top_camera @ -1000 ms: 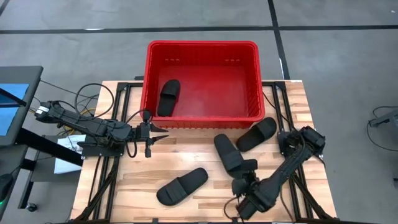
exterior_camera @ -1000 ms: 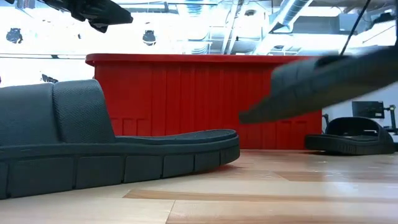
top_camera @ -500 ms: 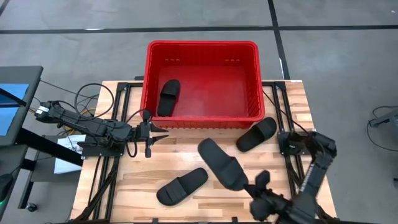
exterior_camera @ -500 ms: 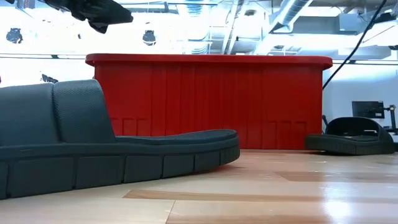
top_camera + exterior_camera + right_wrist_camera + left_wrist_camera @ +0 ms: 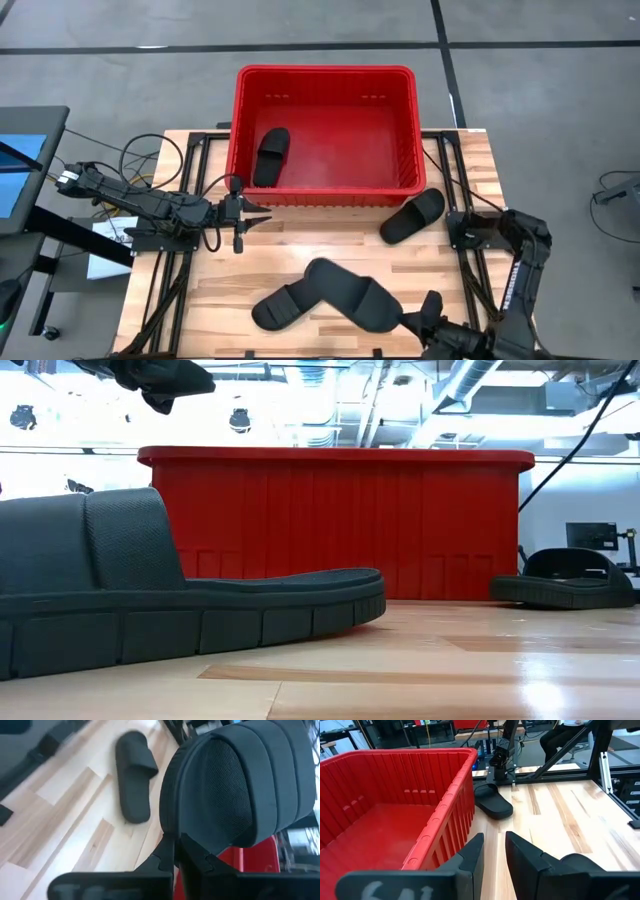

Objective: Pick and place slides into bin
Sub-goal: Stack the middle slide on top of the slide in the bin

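- One left pincer [image 5: 243, 214] waits by the bin's near-left corner, fingers slightly apart, holding nothing.
- Red bin [image 5: 325, 75] already has one slide [image 5: 270, 156].
- Right pincer [image 5: 415, 318] grips a lifted slide [image 5: 345, 292] at the tabletop's [image 5: 320, 240] near edge; the bin lies straight ahead, far side.

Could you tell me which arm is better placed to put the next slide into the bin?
The right. Its hand is shut on a lifted slide, which only needs carrying over to the bin. The left hand waits without a load, beside the bin's near left corner.
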